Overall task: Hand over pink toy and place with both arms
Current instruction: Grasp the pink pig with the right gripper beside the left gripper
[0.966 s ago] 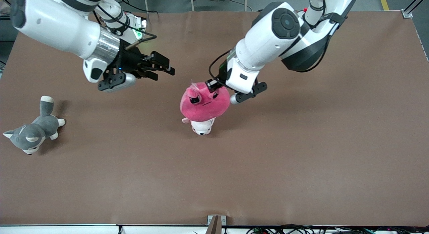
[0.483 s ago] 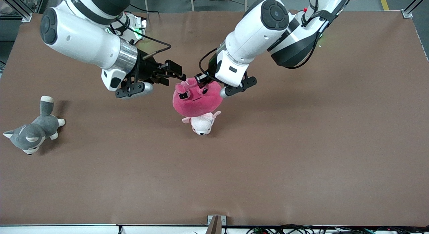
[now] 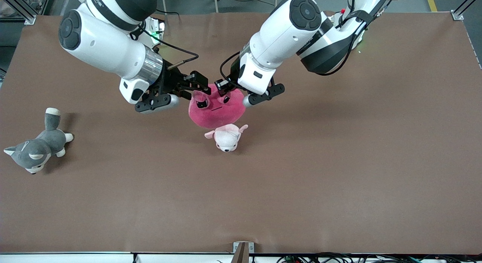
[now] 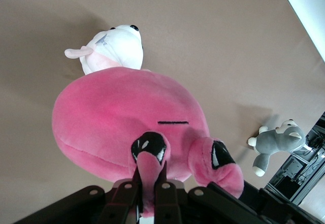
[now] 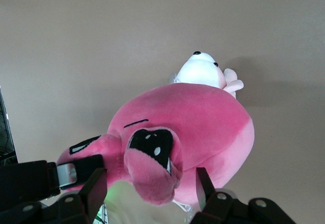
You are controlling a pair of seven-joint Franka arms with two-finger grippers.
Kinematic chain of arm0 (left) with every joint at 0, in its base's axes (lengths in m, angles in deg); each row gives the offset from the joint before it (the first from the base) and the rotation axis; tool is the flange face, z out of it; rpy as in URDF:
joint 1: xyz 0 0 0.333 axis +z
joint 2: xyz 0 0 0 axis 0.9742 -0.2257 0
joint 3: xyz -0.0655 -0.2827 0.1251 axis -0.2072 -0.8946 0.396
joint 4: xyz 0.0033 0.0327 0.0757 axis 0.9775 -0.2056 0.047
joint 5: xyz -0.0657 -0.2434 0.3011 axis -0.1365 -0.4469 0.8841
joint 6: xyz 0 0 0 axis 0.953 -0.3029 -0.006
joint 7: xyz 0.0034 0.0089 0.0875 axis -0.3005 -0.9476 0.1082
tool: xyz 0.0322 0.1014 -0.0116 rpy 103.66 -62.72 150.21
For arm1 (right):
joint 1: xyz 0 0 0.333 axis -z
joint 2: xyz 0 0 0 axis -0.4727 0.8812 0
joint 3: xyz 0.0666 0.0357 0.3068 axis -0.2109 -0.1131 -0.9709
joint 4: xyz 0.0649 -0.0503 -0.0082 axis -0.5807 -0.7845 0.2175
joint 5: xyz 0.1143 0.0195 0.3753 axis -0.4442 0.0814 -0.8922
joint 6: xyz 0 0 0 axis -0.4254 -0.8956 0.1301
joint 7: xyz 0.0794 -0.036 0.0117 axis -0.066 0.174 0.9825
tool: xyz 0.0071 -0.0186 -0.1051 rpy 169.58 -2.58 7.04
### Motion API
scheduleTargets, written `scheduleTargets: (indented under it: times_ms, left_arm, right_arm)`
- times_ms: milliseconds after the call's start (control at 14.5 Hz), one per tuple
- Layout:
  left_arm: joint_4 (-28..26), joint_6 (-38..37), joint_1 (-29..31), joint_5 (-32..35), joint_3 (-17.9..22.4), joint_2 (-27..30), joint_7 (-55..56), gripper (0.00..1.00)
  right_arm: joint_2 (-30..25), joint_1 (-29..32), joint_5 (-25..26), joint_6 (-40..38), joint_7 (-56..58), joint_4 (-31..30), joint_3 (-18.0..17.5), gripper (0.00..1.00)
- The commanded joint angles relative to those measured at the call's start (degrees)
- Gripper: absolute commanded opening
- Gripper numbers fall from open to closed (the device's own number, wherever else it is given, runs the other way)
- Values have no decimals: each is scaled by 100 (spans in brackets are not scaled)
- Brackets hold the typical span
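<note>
Mid-handover above the desk's [image 3: 339,172] middle, the left tool [image 3: 225,90] grips the pink toy's [image 3: 215,111] ear while the spread right tool [image 3: 199,90] brackets the other, needing to clench before release.

Brown table [image 3: 339,172] carries grey cat [image 3: 35,150] (lying sideways, seemingly) and pale-pink plush [image 3: 226,138].

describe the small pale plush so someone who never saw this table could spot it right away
Start at the middle of the brown table, where the two grippers meet around a hot-pink plush held in the air. Just nearer the front camera lies the small plush on the table. It is white with pale-pink ears, unlike the hot-pink plush or the grey cat toward the right arm's end.
</note>
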Motion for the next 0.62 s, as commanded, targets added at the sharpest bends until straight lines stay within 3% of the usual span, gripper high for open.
scheduleTargets:
  times_ms: [0,69,276,345,552]
  left_arm:
    - [178,8,-44,-97,-9,-68,64,1]
    - [178,8,-35,-89,-9,-68,64,1]
    - [178,8,-35,-97,-9,-59,64,1]
    - [178,8,-35,-89,-9,-59,64,1]
    - [178,8,-44,-88,-9,-68,64,2]
  right_arm:
    - [39,-67,93,21,-132,56,49,68]
    - [57,-67,102,12,-123,56,49,58]
    - [57,-67,102,-6,-123,65,40,13]
    - [49,-67,102,-6,-123,65,40,5]
    - [57,-84,102,-6,-123,65,49,4]
